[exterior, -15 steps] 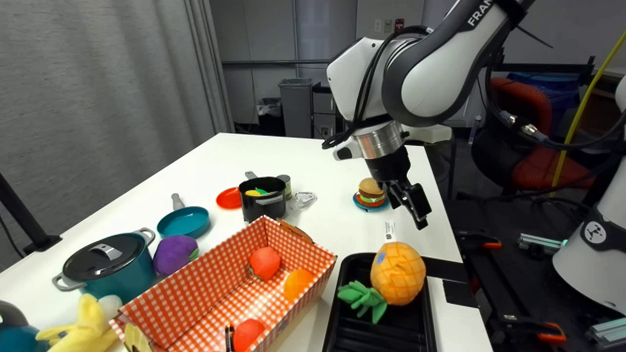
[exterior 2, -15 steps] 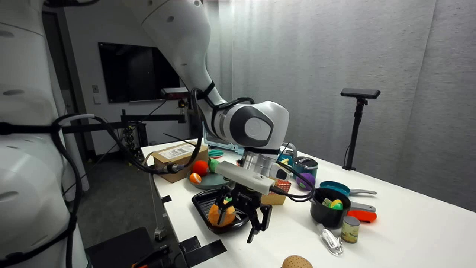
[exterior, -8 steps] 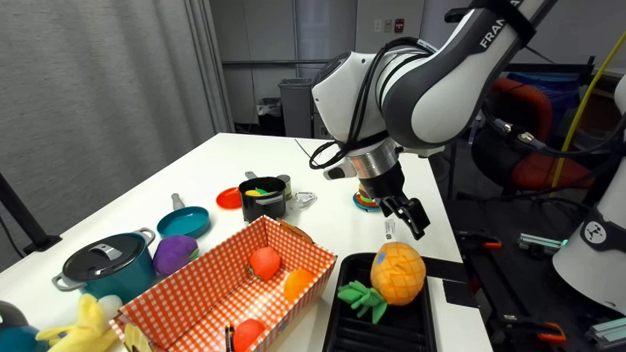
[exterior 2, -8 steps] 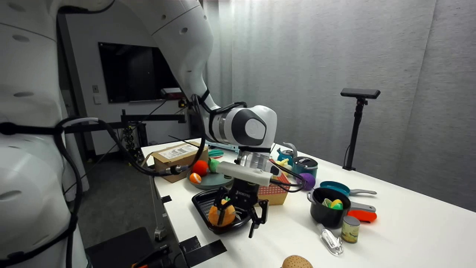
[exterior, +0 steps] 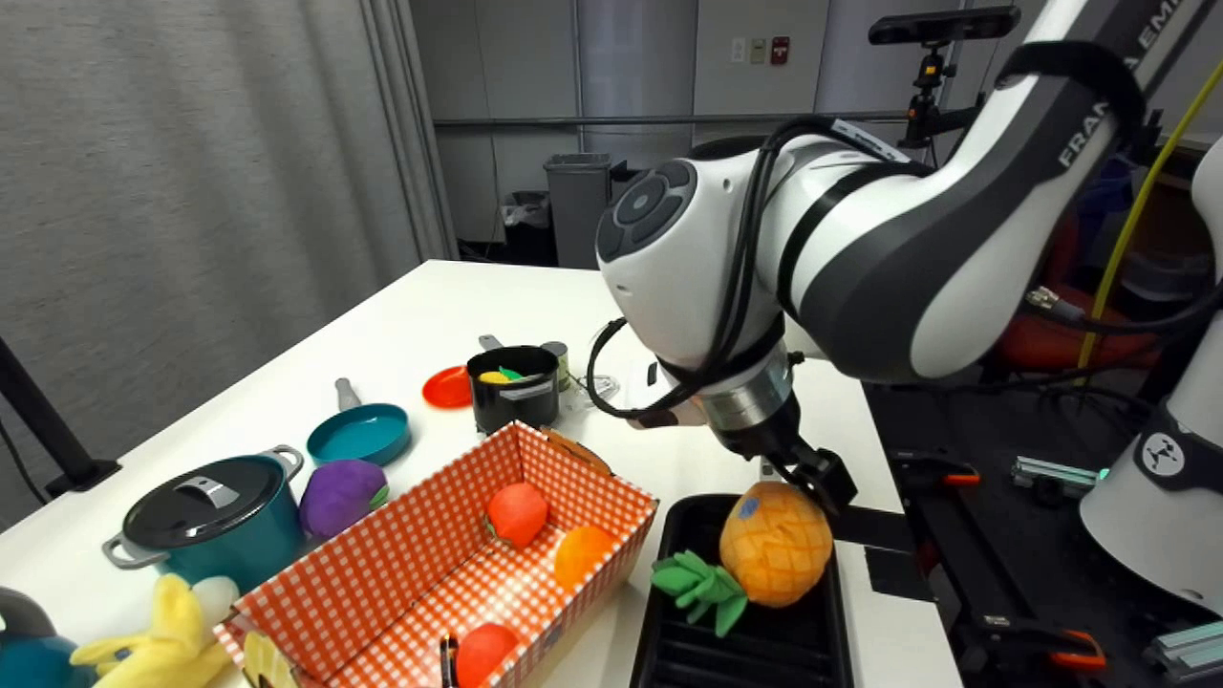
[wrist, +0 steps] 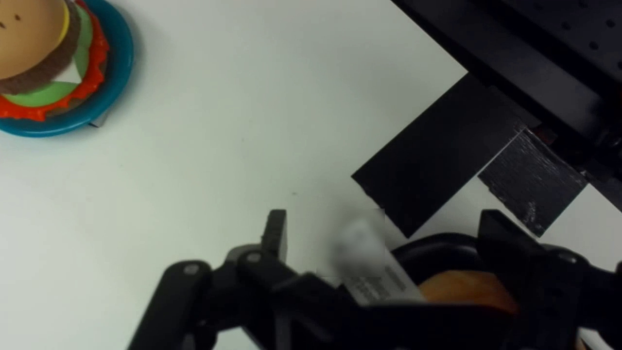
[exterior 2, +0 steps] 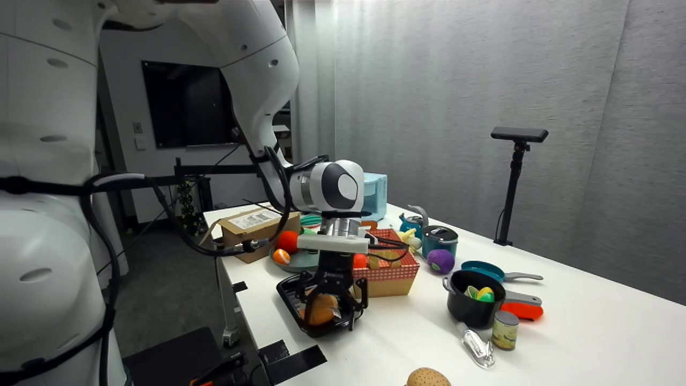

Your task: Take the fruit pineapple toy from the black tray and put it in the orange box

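Note:
The orange-yellow fruit pineapple toy [exterior: 776,547] with green leaves lies in the black tray [exterior: 755,659]. The orange box [exterior: 382,592], checked orange and white, stands beside the tray with several round fruits in it. It also shows in an exterior view [exterior 2: 391,273]. My gripper [exterior: 829,492] is open and low at the toy's robot-side end, very close to it. In an exterior view the gripper [exterior 2: 329,321] stands in front of the toy [exterior 2: 321,310]. In the wrist view a bit of the toy [wrist: 461,287] shows between the spread fingers [wrist: 384,221], the rest hidden by the gripper.
A burger toy [wrist: 34,48] sits on a blue plate near the gripper. A black pot [exterior: 516,401], teal pan [exterior: 359,435], purple toy [exterior: 342,497] and lidded teal pot [exterior: 210,521] stand beyond the box. A cardboard box [exterior 2: 257,230] stands behind the tray.
My gripper has moved down and toward the tray, from above the table near the burger to the pineapple toy. The toy has shifted very slightly in the tray.

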Motion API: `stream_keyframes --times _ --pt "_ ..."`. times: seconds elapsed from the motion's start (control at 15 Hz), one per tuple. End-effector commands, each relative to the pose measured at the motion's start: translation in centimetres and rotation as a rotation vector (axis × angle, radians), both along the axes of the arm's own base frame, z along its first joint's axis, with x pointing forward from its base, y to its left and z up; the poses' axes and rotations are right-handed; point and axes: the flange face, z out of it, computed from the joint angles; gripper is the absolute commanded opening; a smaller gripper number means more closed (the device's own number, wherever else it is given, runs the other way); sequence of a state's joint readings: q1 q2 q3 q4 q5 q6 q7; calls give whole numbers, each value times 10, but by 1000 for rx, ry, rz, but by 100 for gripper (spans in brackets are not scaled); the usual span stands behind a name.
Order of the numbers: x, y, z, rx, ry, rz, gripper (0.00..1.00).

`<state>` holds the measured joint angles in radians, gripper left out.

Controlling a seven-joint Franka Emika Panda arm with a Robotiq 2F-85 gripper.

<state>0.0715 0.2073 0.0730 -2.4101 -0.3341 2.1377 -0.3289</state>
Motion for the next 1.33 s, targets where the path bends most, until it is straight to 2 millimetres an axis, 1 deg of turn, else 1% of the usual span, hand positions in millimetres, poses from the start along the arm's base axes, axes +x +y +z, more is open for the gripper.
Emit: stream_keyframes --times 0.0,0.27,0.73,1.27 --pt "-2 19 -14 -62 21 46 100" --pt "-2 31 -21 -77 21 70 100" --pt "13 47 -10 -123 -1 137 100" --pt "23 72 -8 -174 -2 239 100"
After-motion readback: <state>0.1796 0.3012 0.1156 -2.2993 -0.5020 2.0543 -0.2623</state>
